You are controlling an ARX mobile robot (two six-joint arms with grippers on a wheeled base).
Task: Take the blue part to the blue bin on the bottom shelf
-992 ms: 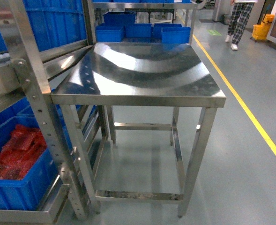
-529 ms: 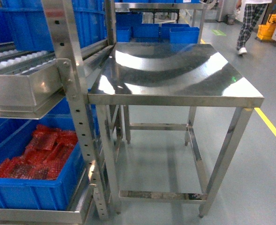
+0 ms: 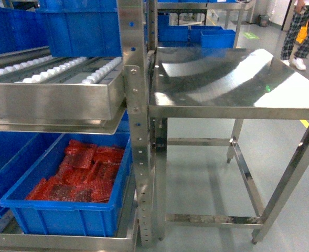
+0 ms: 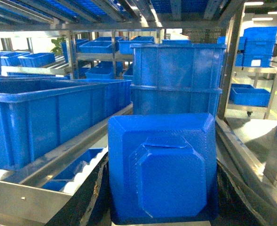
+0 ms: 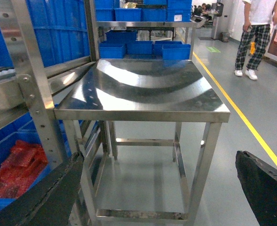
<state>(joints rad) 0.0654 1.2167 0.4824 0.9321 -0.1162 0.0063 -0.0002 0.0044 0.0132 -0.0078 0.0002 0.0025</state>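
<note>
Between the left gripper's [image 4: 162,207] dark fingers sits the blue part [image 4: 161,169], clamped snug and filling that wrist view at 6 o'clock. Right gripper [image 5: 152,188] hangs wide open, empty, facing the steel table [image 5: 143,89]. Bottom shelf [image 3: 60,242] at 7 o'clock holds a bin [image 3: 65,212] of red stuff, so I'd worry about dropping into the wrong bin, or clipping the rack post [image 3: 136,131].

One steel table [image 3: 233,79] stands at three o'clock in the head view, one blue bin [image 3: 65,215] of red packets [image 3: 81,176] at seven o'clock, one roller shelf [image 3: 49,94] at nine o'clock, and one person [image 3: 301,31] at one o'clock.
</note>
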